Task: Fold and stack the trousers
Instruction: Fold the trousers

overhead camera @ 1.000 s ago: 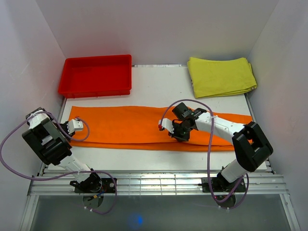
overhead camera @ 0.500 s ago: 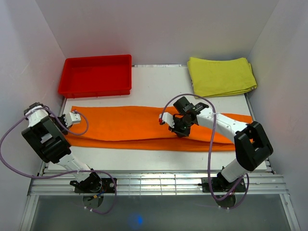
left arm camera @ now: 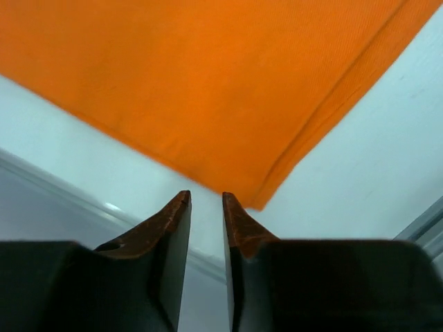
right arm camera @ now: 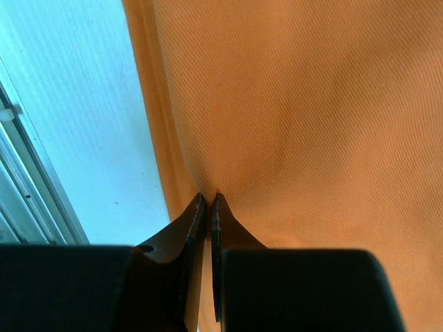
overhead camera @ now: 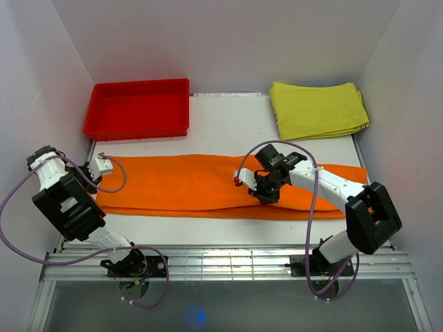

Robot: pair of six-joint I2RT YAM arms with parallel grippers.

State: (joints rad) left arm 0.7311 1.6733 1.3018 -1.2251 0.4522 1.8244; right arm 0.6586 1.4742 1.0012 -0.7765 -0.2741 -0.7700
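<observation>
The bright orange trousers [overhead camera: 180, 183] lie flat in a long strip across the table, left to right. My left gripper [overhead camera: 92, 171] is at their left end, just off the cloth. In the left wrist view its jaws [left arm camera: 206, 197] stand a narrow gap apart and empty, with a corner of the trousers [left arm camera: 208, 83] right ahead. My right gripper [overhead camera: 266, 195] is near the trousers' middle, by their near edge. In the right wrist view it [right arm camera: 209, 197] is shut on a pinch of the orange fabric [right arm camera: 311, 104].
A red plastic tray [overhead camera: 138, 84] stands at the back left. A folded yellow-green cloth [overhead camera: 318, 111] lies at the back right. White table [overhead camera: 228, 124] shows between them and the trousers. A metal rail [overhead camera: 221, 259] runs along the near edge.
My left gripper has moved left and back, off the trousers' left end. My right gripper has shifted right and nearer, and the cloth has shifted a little with it.
</observation>
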